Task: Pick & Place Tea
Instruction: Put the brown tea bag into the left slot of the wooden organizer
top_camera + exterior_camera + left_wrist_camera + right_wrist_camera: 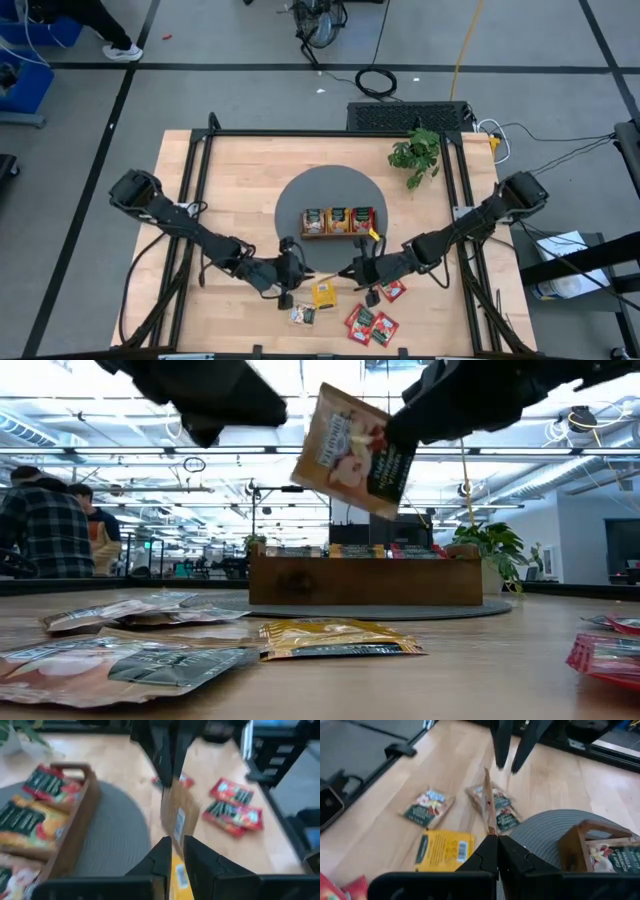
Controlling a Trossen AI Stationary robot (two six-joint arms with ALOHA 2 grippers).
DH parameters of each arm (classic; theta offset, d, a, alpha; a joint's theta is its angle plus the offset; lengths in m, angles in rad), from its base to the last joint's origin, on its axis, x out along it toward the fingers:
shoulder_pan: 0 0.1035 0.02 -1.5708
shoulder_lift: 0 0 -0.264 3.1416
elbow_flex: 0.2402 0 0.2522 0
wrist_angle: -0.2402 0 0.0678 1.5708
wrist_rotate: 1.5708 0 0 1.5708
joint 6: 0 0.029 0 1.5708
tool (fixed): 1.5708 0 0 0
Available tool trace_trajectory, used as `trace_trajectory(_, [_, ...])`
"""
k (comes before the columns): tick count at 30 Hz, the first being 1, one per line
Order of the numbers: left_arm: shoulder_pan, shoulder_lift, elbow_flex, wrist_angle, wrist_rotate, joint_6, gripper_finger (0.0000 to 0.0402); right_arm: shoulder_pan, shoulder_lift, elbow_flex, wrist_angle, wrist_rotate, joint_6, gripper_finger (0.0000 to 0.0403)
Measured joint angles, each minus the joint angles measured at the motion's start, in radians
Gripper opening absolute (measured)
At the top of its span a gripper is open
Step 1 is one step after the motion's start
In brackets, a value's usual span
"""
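The right arm's fingers [497, 840] are clamped on 1 pale tan flat rectangular tea sachet with a dark green label [350, 450]. They hold it clear of the pale wooden bench [230, 180], in front of the long brown wooden 3-compartment tray [365, 582]. The left arm's fingers [176, 845] are spread apart, close to the sachet's free edge and facing the right gripper. I cannot tell whether they touch it.

This looks like a hand-over or a straightening of the sachet in mid-air. To do it well, the left fingers should back away while the right fingers keep hold. Thin foil will slip or fold if it is pinched at a corner. The sachet should then go, label side facing out like its neighbours, into the compartment that holds the tan ones.

- Held aloft: 1 tan sachet.
- Loose on the bench near the front edge: 3 tan sachets [427, 807], 1 orange-yellow sachet [323, 292] and 4 red sachets [393, 290].
- The 1 tray stands on 1 round grey mat [300, 195]. Tan, orange-yellow and red sachets each have their own compartment, but how many are in each is too packed to count.
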Motion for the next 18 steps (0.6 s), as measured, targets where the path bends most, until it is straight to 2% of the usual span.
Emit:
trace_trajectory(5, [0.008,0.010,-0.001,-0.025,-0.020,-0.054,0.0103,0.009,0.014,0.000,-0.036,0.012,-0.020,0.0000])
trace_trajectory(9, [0.007,0.010,0.000,-0.022,-0.031,-0.067,0.0161,0.023,0.014,0.000,-0.059,0.122,-0.021,0.0000])
trace_trajectory(14, [0.016,0.035,0.001,0.006,-0.028,-0.050,0.0221,0.023,0.014,0.000,-0.046,0.130,-0.051,0.0000])
trace_trajectory(18, [0.035,0.081,0.002,0.047,-0.024,-0.007,0.0243,0.023,0.014,0.000,-0.046,0.132,-0.055,0.0000])
